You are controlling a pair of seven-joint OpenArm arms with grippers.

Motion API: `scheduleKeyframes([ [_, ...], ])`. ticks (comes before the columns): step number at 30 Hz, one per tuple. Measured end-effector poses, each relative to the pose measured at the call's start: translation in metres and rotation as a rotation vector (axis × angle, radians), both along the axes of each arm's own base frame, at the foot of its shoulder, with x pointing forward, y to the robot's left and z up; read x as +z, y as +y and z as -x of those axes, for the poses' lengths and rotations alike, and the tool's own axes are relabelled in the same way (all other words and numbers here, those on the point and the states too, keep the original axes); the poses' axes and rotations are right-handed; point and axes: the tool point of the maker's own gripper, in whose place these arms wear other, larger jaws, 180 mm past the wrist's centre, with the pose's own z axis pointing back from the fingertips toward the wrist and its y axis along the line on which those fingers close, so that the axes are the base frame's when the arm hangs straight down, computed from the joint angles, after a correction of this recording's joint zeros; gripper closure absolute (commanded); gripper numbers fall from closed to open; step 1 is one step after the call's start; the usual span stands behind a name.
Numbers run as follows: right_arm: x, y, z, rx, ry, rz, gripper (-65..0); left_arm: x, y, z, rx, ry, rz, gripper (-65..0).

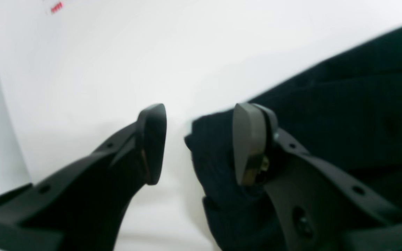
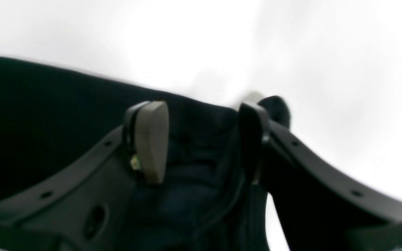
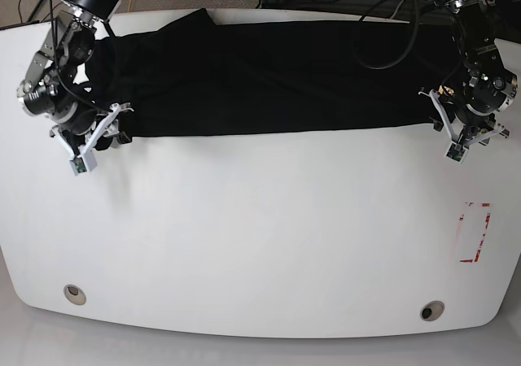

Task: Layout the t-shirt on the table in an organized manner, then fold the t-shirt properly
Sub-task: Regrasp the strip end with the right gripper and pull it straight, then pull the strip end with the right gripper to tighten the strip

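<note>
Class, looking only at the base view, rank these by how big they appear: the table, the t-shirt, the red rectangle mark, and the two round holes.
1. table
2. t-shirt
3. red rectangle mark
4. two round holes, which look alike, so I rank them together.

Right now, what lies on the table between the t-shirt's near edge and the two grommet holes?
Only the red rectangle mark, on the right side; the rest is bare white table, seen in the base view, from the t-shirt to both grommet holes.
</note>
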Motion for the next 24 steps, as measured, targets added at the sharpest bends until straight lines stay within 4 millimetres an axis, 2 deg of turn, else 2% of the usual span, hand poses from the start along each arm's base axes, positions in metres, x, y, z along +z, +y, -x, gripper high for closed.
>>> scheduleKeyframes([
  [6, -0.018, -0.015, -0.011, -0.035, -0.017, 0.067, -31.2, -0.012, -0.012, 0.001, -0.031, 0.033, 0.016, -28.8],
  [11, -0.038, -0.031, -0.003, -0.057, 0.038, 0.131, -31.2, -0.025, -0.013, 0.007, -0.023, 0.068, 0.044, -28.8],
  [19, -0.060, -0.031, 0.000, -0.073, 0.058, 0.090, -30.1, -0.034, -0.009, 0.016, -0.014, 0.099, 0.044, -28.8],
  [21, -0.067, -0.030, 0.003, -0.076, 0.074, 0.077, -27.4, -0.037, -0.011, 0.016, -0.020, 0.094, 0.055, -28.8],
  [24, -0.068, -0.029, 0.003, -0.080, 0.070, 0.061, -17.1, -0.043, -0.013, 0.019, -0.023, 0.095, 0.073, -28.8],
])
